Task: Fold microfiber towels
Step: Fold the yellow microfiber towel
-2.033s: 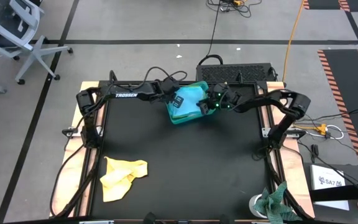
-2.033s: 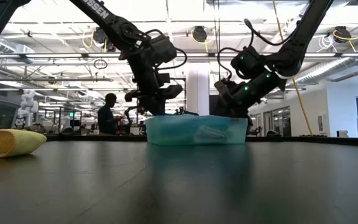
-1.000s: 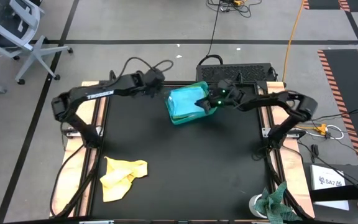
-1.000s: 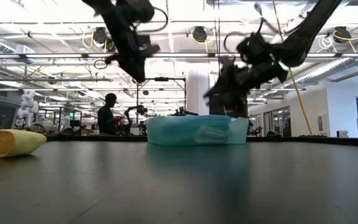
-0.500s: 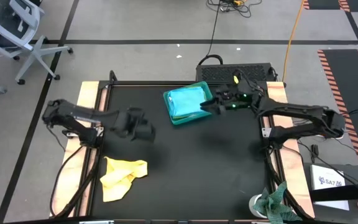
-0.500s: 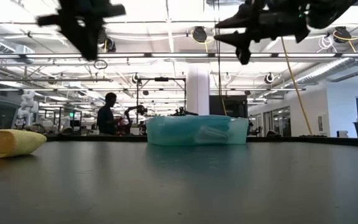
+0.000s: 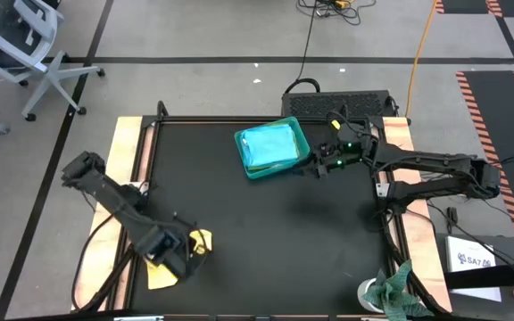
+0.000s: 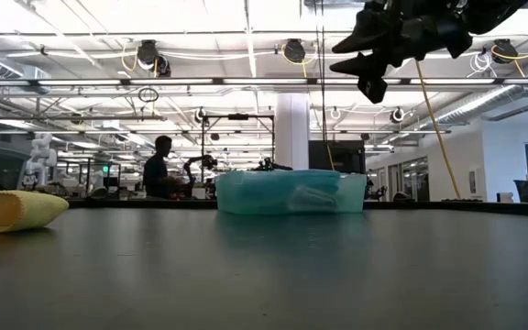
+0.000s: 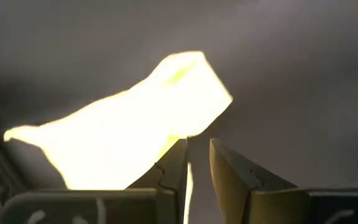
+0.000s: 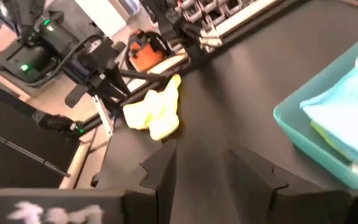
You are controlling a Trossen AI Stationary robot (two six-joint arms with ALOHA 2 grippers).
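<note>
A crumpled yellow towel (image 7: 159, 275) lies on the black table near its near-left corner; it also shows in the low view (image 8: 7, 209) and the left wrist view (image 9: 135, 124). My left gripper (image 7: 177, 254) hangs above it, fingers (image 9: 199, 152) a narrow gap apart, touching nothing. A folded light blue towel (image 7: 269, 143) lies in the teal tray (image 7: 250, 169) at the far middle. My right gripper (image 7: 315, 165) is open and empty, raised just right of the tray (image 8: 369, 64).
A mottled green plant in a white pot stands at the table's near-right corner. Wooden rails (image 7: 128, 152) run along the table's left and right sides. A person (image 8: 159, 165) stands in the room far behind. Bare black tabletop (image 7: 284, 241) lies between tray and yellow towel.
My left gripper has left the tray and swung toward the table's near-left corner, ending above the yellow towel. My right gripper has drawn back from the tray toward the right edge and risen. The blue towel stays in the tray; the yellow towel has not moved.
</note>
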